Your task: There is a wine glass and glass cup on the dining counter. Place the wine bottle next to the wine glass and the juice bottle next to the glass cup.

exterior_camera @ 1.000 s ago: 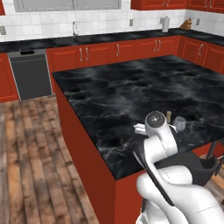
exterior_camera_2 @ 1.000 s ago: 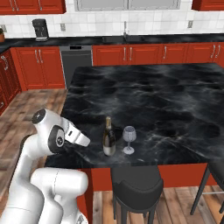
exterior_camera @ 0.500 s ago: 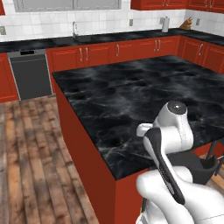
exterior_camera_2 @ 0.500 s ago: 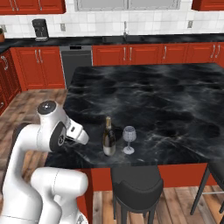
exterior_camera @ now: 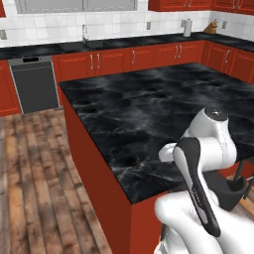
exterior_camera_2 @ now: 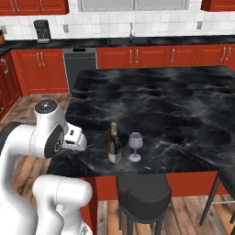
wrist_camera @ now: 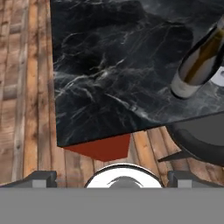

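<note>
The wine bottle [exterior_camera_2: 114,144] stands upright on the dining counter [exterior_camera_2: 183,105], close to its near edge, with the wine glass [exterior_camera_2: 135,145] just beside it on the right and not touching. That half of the job looks done. No juice bottle or glass cup is anywhere I can see from here, so I take the step in hand to be pulling away from the wine bottle and going off to fetch the juice.

The gripper [wrist_camera: 112,180] hangs off the near corner of the counter, looking down past the edge at the wooden floor [wrist_camera: 26,131]; its fingertips [wrist_camera: 41,178] sit wide apart at the two sides of the hand view with nothing between them, so the hand is empty and released. In that view the bottle [wrist_camera: 199,63] lies up at the right, apart from the fingers.

To do this well, I'd say the arm should lift and swing clear on the side away from the bottle, since the glass is thin-stemmed and light, and a nudge to the bottle could knock it over. The black stool [exterior_camera_2: 144,197] stands right under that counter edge, so the elbow and base want room there too. The arm's big white joint [exterior_camera_2: 47,131] is folded close to the counter's corner; it should straighten before the base drives off. The hand is best left spread for the stout juice bottle.
</note>
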{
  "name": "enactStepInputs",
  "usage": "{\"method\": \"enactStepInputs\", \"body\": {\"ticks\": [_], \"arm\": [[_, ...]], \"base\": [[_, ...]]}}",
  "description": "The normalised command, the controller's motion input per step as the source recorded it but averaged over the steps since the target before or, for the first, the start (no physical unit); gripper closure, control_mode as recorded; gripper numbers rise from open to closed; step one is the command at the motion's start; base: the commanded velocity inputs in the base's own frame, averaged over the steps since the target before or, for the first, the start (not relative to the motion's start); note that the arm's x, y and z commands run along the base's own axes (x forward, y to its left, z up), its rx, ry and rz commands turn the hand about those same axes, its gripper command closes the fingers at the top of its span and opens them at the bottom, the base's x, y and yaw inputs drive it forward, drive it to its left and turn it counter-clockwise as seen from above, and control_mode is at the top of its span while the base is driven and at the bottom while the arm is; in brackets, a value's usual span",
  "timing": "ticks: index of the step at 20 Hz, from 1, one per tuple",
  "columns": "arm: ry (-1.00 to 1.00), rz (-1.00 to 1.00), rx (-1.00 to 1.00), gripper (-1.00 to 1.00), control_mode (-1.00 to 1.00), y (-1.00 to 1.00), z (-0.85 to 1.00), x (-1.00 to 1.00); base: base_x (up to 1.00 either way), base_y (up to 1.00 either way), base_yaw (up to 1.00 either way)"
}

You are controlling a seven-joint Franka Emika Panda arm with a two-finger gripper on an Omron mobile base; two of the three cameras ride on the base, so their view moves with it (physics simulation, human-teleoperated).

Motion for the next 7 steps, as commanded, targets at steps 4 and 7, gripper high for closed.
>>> {"method": "enactStepInputs", "body": {"ticks": [4,7], "arm": [[-0.09,0.00,0.00,-1.00,-1.00,0.01,0.00,-0.69],[-0.16,0.00,0.00,-1.00,-1.00,0.00,-0.01,-0.74]], "base": [[0.00,0.00,0.00],[0.00,0.00,0.00]]}}
